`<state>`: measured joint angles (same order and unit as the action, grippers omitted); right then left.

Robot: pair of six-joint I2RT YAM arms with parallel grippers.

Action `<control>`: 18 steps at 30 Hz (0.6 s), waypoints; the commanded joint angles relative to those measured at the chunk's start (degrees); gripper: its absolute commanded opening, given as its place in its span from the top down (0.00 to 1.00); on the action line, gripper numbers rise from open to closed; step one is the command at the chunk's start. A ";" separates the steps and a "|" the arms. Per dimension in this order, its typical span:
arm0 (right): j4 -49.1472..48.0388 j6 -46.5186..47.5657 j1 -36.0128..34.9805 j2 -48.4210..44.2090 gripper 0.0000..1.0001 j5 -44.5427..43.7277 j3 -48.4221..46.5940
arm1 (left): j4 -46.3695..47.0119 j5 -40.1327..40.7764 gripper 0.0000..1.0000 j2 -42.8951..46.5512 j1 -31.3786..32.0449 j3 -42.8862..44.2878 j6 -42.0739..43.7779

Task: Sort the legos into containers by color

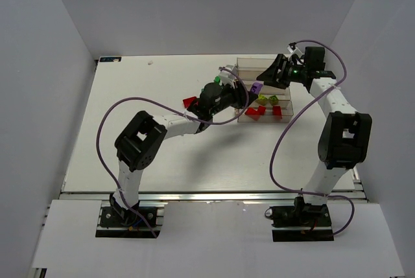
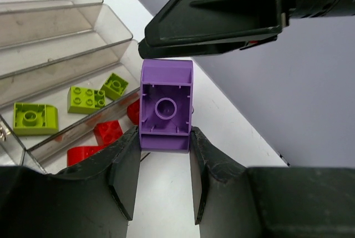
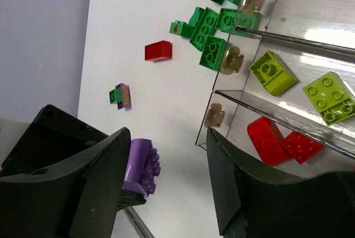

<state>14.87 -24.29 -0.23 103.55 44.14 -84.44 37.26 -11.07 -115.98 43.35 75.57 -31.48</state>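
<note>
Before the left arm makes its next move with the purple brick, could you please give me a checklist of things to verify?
1. Left gripper hold on the purple brick: its fingers press both sides. Ok.
2. Right gripper: jaws wide apart, holding nothing. Ok.
3. Gap between the right gripper and the purple brick: it hangs right at the brick's far end. Cannot tell whether they touch.
4. Free bin in the containers: two bins look empty. Ok.
5. Colours kept apart: yellow-green bricks in one bin, red bricks in the next. Ok.
6. Table cleared: a red brick and green bricks lie loose. Not ok.
</note>
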 commanded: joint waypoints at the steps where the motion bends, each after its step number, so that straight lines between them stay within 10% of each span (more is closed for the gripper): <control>1: 1.21 1.53 -1.53 -1.50 0.38 0.68 -1.25 | 1.94 1.05 1.00 3.75 0.33 -1.39 0.28; 13: 3.93 3.19 -3.99 -3.26 0.42 0.16 3.14 | 1.68 1.23 1.00 4.27 0.50 -1.30 0.64; 18: 3.23 3.90 -4.25 -3.26 0.75 0.16 3.06 | 1.94 1.93 1.00 5.15 0.42 -2.70 0.46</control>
<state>17.89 -22.31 -4.60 102.69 44.40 -81.58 36.84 -10.04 -115.94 43.64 73.52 -30.94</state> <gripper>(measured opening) 0.322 0.464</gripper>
